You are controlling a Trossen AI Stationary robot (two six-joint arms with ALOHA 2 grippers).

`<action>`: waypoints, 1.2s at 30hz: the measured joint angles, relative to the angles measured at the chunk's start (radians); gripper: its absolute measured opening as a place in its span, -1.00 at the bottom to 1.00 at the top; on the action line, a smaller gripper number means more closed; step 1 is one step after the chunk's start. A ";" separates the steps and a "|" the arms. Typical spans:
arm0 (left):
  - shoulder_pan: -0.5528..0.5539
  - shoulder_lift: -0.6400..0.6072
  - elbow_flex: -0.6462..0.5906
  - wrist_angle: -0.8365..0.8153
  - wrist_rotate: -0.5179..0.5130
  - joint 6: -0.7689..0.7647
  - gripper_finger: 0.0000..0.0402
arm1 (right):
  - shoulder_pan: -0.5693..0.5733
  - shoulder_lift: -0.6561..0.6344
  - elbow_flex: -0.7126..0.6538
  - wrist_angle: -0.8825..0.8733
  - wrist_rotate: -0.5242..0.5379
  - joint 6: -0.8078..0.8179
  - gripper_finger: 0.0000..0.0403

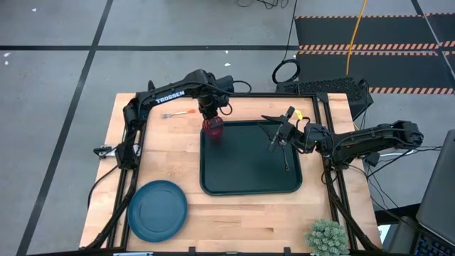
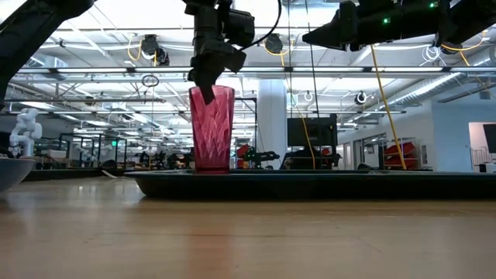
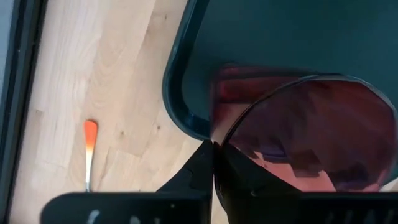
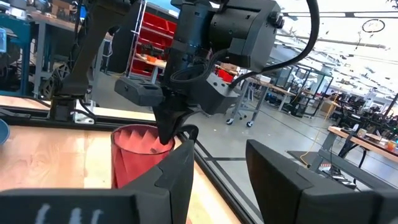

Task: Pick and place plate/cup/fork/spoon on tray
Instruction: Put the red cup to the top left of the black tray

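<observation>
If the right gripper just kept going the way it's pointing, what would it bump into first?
Probably the cup, pinched at its rim by the left gripper. The right gripper faces it across the tray, though depth and height are hard to judge.

High view looks straight down; low view sits level at the tabletop; both share the cup.

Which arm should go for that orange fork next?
Probably the left. Its gripper, pinching the cup rim on the tray, is right beside the fork; the right gripper hangs open farther away.
</observation>
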 joint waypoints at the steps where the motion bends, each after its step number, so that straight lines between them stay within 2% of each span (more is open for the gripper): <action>1: 0.000 0.000 0.000 0.000 0.001 0.001 -0.94 | 0.000 0.000 0.000 0.000 0.000 0.000 -0.30; 5: 0.000 0.000 0.000 0.007 -0.003 0.003 -0.95 | 0.000 0.000 0.000 0.000 0.000 0.000 -0.30; 11: -0.001 0.000 0.000 0.017 -0.003 -0.002 -0.84 | 0.000 0.000 0.000 -0.003 0.000 0.000 -0.30; 20: -0.006 0.000 0.000 0.017 -0.003 -0.004 -0.96 | 0.000 0.000 0.000 -0.006 0.000 0.000 -0.30; 27: -0.021 0.000 0.000 0.028 -0.005 -0.012 -0.84 | 0.000 0.000 0.000 -0.006 0.000 0.000 -0.30; 36: -0.021 -0.001 -0.007 0.042 -0.005 -0.003 -0.96 | 0.000 0.000 0.000 -0.007 0.000 0.008 -0.30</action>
